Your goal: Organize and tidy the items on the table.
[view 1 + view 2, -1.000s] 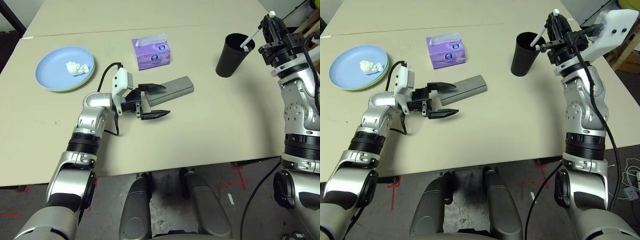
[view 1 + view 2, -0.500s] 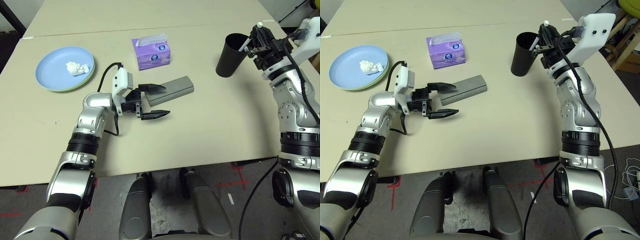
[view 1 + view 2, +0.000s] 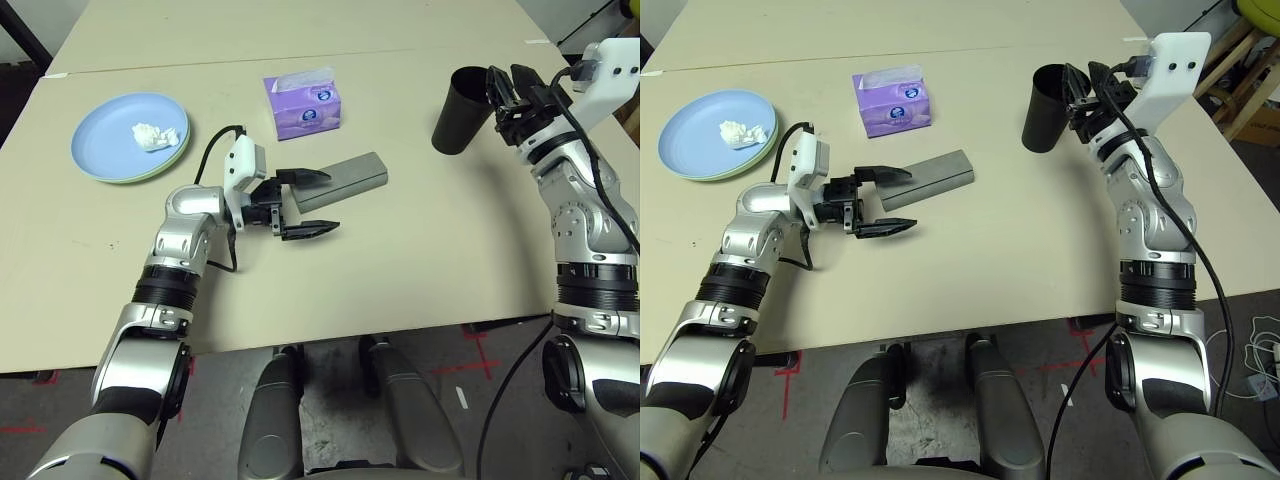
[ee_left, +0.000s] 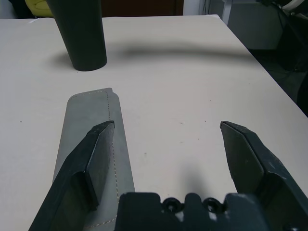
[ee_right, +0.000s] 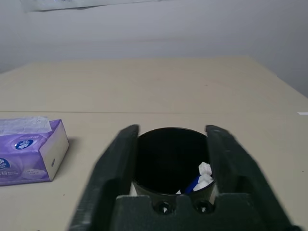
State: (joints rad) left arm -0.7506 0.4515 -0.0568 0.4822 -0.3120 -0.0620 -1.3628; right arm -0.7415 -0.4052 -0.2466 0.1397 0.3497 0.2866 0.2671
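On the beige table (image 3: 420, 280), the black cup (image 3: 463, 110) stands at the far right. My right gripper (image 3: 508, 88) hovers open just beside its rim, holding nothing. In the right wrist view, white pen tips (image 5: 204, 174) rest inside the cup (image 5: 168, 163). A grey glasses case (image 3: 345, 178) lies mid-table. My left gripper (image 3: 312, 203) is open at the case's near end, one finger (image 4: 94, 159) over it and the other out over bare table. At far left, a light blue plate (image 3: 115, 135) sits on a pale green plate (image 3: 163, 171) and carries a white tissue wad (image 3: 150, 135).
A purple tissue box (image 3: 303, 103) stands behind the glasses case. The table's right edge runs close to my right arm. Bare tabletop stretches between the case and the cup and along the near edge.
My right gripper has come down towards the cup and opened; the white pen it held above the rim now lies inside the cup. The left arm has not moved.
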